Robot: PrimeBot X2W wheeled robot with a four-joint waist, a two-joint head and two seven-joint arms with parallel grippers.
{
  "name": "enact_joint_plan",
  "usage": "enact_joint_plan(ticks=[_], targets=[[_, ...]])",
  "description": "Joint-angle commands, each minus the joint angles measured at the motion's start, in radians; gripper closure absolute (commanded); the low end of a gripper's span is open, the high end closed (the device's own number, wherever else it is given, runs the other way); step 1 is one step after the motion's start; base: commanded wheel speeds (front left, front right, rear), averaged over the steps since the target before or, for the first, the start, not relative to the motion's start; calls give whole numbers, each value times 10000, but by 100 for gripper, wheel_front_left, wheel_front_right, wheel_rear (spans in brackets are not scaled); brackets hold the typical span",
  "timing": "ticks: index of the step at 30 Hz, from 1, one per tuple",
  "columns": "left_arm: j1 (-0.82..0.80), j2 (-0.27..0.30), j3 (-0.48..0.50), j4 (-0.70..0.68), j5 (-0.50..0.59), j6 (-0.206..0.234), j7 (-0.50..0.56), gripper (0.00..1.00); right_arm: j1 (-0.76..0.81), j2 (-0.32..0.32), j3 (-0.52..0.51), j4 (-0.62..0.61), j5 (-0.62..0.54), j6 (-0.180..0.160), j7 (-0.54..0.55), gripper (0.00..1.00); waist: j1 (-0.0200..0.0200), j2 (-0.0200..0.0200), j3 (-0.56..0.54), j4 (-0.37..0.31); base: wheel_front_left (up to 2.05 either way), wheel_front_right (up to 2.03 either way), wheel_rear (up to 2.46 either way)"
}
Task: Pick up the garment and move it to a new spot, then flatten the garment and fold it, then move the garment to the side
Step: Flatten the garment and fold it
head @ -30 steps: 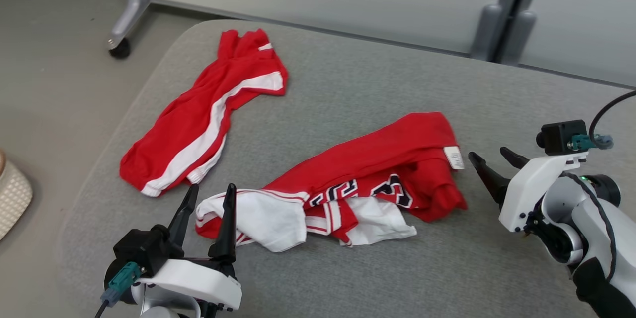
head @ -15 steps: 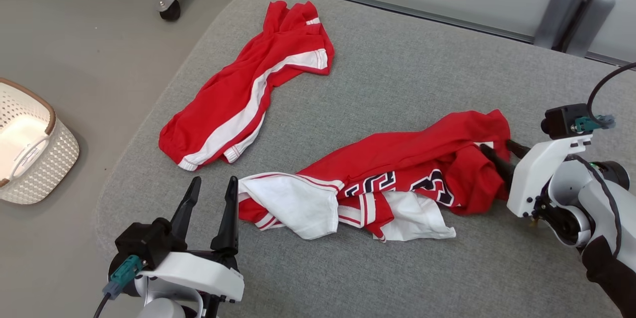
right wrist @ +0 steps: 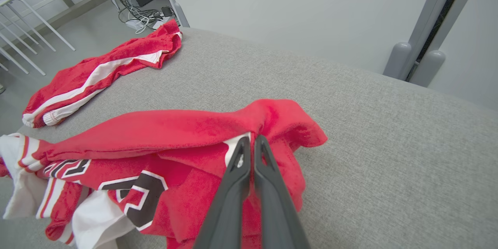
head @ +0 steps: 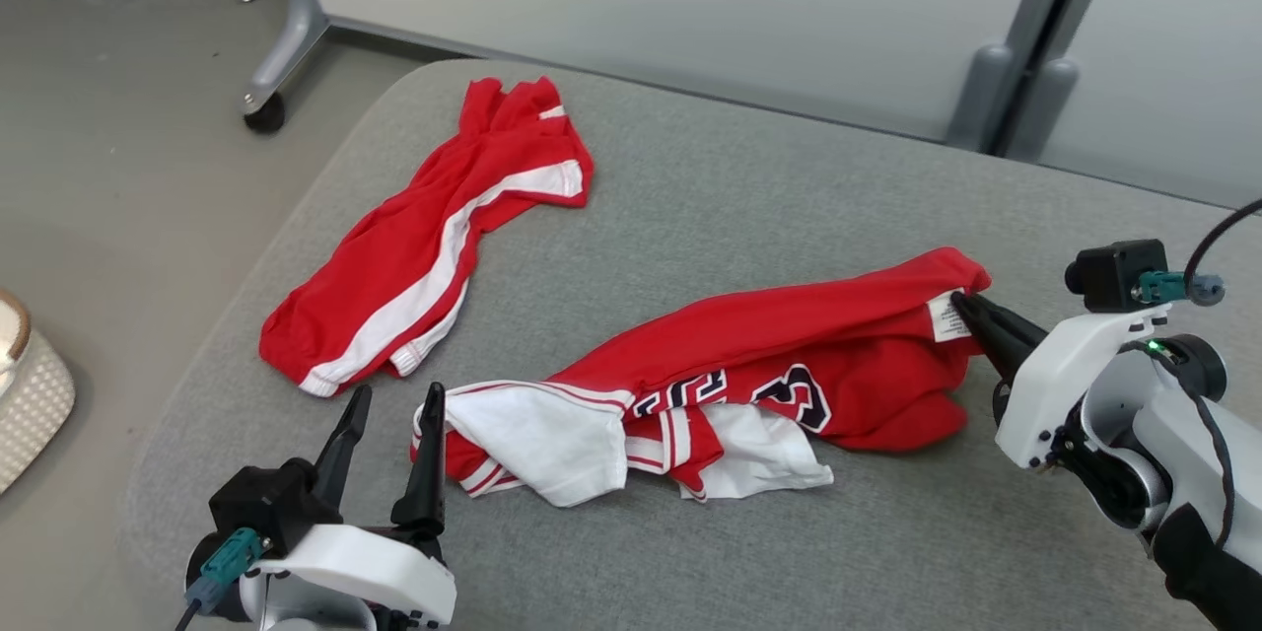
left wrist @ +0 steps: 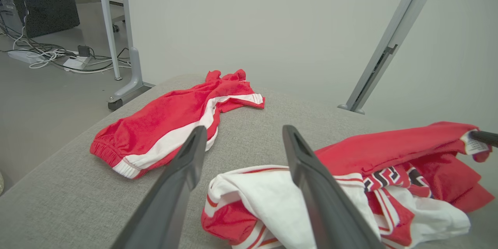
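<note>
As it lies crumpled mid-way along the grey bench (head: 739,177), the red-and-white garment (head: 779,355) has its right end, by the label, clamped in the right gripper (head: 964,304); left gripper (head: 394,396), fingers apart, just beside its left end.

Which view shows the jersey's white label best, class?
Head view: the white label shows nearly whole, face-on, at the tips of the right gripper. Left wrist view: small, at the edge. Right wrist view: a sliver beside the fingers.
</note>
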Motion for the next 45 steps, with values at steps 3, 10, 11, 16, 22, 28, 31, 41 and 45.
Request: enact_joint_plan(ticks=[3,10,11,16,22,28,31,41,45], targets=[[326,230,119,-129,-79,124,84,0,398,-380,244,-529,131,19,-185,100,0,0,-947,-1152,0,0,0],[722,416,169,-482,-159,286,282,0,1085,-1135,216,-1710,288,11,-156,100,0,0,-1343,-2339,0,0,0],[763,439,172,-529,-165,323,306,0,1280,-1254,194,-1941,372,11,-64,100,0,0,-1370,-2510,0,0,0],[921,471,151,-731,-228,401,400,0,2390,-1823,35,-2995,678,11,386,100,0,0,-1412,-3238,0,0,0],[1094,551,206,-827,-272,479,409,0,4073,-2114,-154,-3890,1043,11,1008,100,0,0,-1346,-3780,0,0,0],[1174,616,261,-897,-327,538,385,0,5378,-1733,-582,-3921,1048,11,1426,0,0,0,-1299,-3989,0,0,0],[1187,713,367,-974,-333,595,343,0,5666,-1432,-1082,-3929,845,11,1227,0,0,0,-1296,-4011,0,0,0],[1405,1333,1061,-1588,-441,976,408,0,6195,-971,-3644,-5235,26,11,-770,0,0,0,-1365,-3636,0,0,0],[1576,1472,1034,-1884,-463,1046,663,0,6446,-375,-4782,-5259,-810,13,-1742,0,0,0,-1363,-3447,0,0,0]])
